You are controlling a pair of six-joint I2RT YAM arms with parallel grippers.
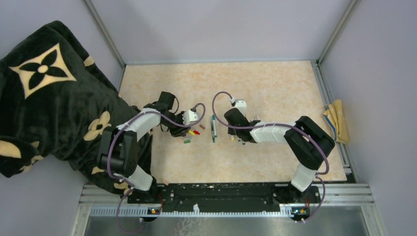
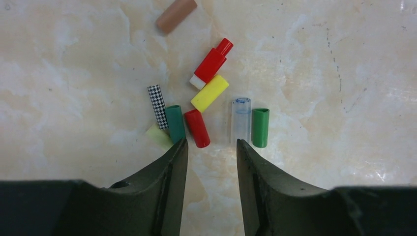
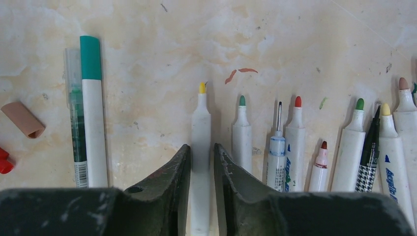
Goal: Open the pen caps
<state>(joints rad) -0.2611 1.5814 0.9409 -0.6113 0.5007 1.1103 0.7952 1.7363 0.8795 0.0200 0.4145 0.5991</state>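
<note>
- Plastic pen caps (image 1: 192,133) lie loose in a cluster on the counter (image 1: 275,88), just left of its middle.
- Among them, a red cap (image 2: 197,128) lies just beside a yellow cap (image 2: 210,93) and a dark green cap (image 2: 175,123). A clear cap (image 2: 240,119) and a green cap (image 2: 260,128) lie side by side, and a brown cap (image 2: 176,14) sits apart.
- Uncapped pens (image 3: 300,147) lie in a row right of the caps, with their coloured tips all pointing one way.
- Left tool (image 2: 211,143) hovers at the cluster's edge, jaws moderately apart with nothing between them.
- Right tool (image 3: 201,147) straddles the yellow-tipped pen (image 3: 200,118) with a narrow gap. I cannot tell whether it presses the barrel.
- Black patterned cloth (image 1: 49,98) drapes over the counter's left side.
</note>
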